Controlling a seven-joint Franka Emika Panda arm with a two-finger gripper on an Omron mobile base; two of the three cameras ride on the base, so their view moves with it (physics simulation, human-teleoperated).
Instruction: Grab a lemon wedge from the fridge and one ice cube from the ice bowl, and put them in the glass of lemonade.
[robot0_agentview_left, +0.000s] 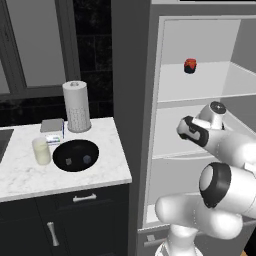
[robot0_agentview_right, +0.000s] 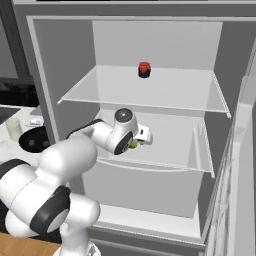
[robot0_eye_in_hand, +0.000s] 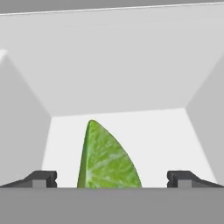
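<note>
Lemon wedge (robot0_eye_in_hand: 107, 159) stands on a white middle shelf (robot0_agentview_right: 170, 145) inside the fridge (robot0_agentview_right: 65, 90), its green-yellow flesh facing the hand camera and its point upward. In the right base view only a sliver of it (robot0_agentview_right: 133, 144) peeks out beside the arm's wrist, which blocks most of the shelf in front of it. One shelf higher sits a small red-and-dark round item (robot0_agentview_right: 144, 69), well apart from the wedge. The fridge door stands open at the right.

To the left of the fridge, a marble desk (robot0_agentview_left: 30, 175) carries the ice bowl (robot0_agentview_left: 75, 154), a glossy black dish holding two small ice cubes (robot0_agentview_left: 87, 159) (faint and hard to make out). Just beside it on the left stands the glass of lemonade (robot0_agentview_left: 41, 151), filled with pale yellow liquid. Behind them rise a paper towel roll (robot0_agentview_left: 76, 106) and a small flat box (robot0_agentview_left: 52, 126).

The fingers (robot0_eye_in_hand: 113, 179) are spread wide and hold nothing. The wedge lies between them, a little nearer the left tip (robot0_eye_in_hand: 41, 178) than the right, touching neither.
</note>
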